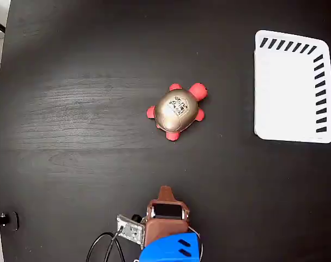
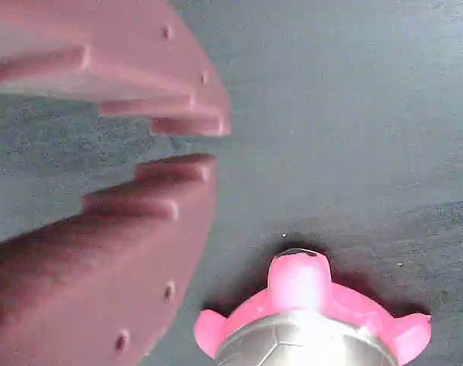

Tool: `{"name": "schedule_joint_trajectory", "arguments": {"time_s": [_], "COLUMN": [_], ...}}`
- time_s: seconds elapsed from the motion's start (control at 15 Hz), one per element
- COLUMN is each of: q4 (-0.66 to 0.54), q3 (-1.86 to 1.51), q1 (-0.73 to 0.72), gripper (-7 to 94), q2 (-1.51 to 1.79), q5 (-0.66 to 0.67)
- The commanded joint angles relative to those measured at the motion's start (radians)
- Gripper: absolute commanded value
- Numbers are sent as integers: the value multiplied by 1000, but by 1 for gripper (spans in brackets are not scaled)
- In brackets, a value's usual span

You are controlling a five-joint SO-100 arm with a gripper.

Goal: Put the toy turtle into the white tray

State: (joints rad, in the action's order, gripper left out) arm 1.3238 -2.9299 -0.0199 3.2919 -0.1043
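The toy turtle (image 1: 176, 112) sits on the black table near the middle of the fixed view, with a gold-bronze shell and red-pink head and feet. In the wrist view the toy turtle (image 2: 311, 320) shows at the bottom edge, a pink part pointing toward the camera. The white tray (image 1: 290, 87) lies flat at the right edge, well apart from the turtle. My gripper (image 1: 165, 191) hangs at the bottom centre, below the turtle and not touching it. In the wrist view the gripper (image 2: 212, 143) has its maroon fingers (image 2: 139, 221) drawn together to a thin slit, with nothing between them.
The arm's blue body (image 1: 170, 250) and black cables (image 1: 105, 245) sit at the bottom edge of the fixed view. The dark wood-grain table (image 1: 72, 109) runs wide to the left of the turtle, and its left edge shows at the frame's side.
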Motion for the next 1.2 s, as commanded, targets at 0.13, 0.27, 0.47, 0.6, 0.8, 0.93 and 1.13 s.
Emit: {"name": "schedule_joint_trajectory", "arguments": {"time_s": [0.13, 0.27, 0.47, 0.6, 0.8, 0.93, 1.13], "q4": [26, 26, 26, 26, 26, 28, -31], "q3": [25, 25, 25, 25, 25, 25, 38], "q1": [-21, -21, -25, -26, -26, -32, -48], "gripper": [2, 2, 2, 2, 2, 2, 0], "q2": [75, 75, 75, 75, 75, 75, -12], "q5": [-3, -3, 0, 2, 2, 5, -14]}}
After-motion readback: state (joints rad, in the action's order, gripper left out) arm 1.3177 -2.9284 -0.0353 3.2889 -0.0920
